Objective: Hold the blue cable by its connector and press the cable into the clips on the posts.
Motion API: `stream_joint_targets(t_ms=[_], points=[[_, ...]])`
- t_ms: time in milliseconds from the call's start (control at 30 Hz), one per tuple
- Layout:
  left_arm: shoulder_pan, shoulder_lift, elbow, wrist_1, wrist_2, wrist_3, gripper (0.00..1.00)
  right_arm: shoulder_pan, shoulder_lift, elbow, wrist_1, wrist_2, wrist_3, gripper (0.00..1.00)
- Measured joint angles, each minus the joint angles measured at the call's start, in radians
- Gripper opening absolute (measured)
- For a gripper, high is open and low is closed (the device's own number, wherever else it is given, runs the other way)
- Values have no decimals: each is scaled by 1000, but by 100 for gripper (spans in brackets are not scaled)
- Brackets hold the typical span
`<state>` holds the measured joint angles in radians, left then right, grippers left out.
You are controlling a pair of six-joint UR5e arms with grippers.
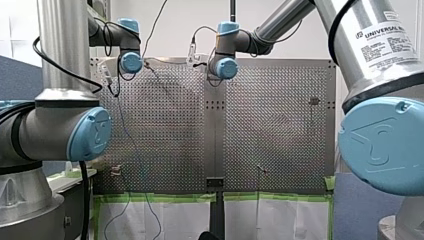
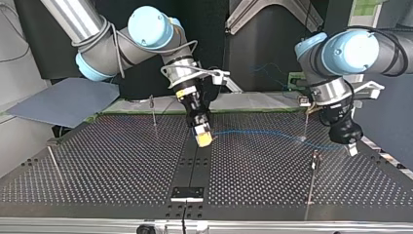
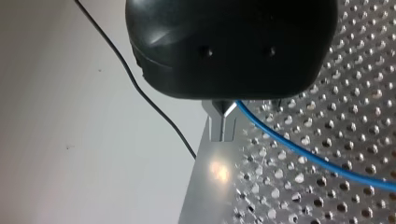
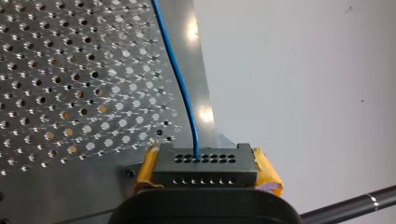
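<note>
Cable [image 2: 263,132], thin and blue, hangs in a shallow line above the perforated worktop [image 2: 97,161] between the two arms. In the top view it runs from the middle across to the view's right.

My right hand [image 2: 204,137] comes in from that view's left and points down at the worktop's dark centre strip. In the right wrist view its yellow pads [image 4: 266,173] are clamped on either side of a black connector [image 4: 205,165] that has rows of small holes. The cable rises straight out of the connector's top face and then bends away over the worktop.

My left hand [image 2: 351,146] is at the top view's right, near the worktop's edge, and the far end of the cable reaches it. In the left wrist view its metal fingers [image 3: 217,128] stand narrow, almost together. The cable comes out at their root and sweeps away over the holes, so the hand looks closed on it.

Four thin posts stand on the worktop. One post [image 2: 306,122] is crossed low down by the cable; whether they touch I cannot tell. A second post [image 2: 314,168] stands just beside the left hand, with the cable passing behind its top. The two others [image 2: 153,109] [image 2: 53,163] are well apart from the cable, at the view's left.
</note>
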<state>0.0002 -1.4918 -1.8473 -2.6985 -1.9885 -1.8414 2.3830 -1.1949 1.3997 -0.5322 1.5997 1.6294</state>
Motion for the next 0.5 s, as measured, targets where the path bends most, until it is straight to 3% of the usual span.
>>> stream_joint_targets(t_ms=[300,500], points=[[63,-32,14,3,71,-5,0,-4,15,-16,9,-1,0,0],[77,-44,32,1,121,-5,0,-13,17,-18,9,-1,1,0]])
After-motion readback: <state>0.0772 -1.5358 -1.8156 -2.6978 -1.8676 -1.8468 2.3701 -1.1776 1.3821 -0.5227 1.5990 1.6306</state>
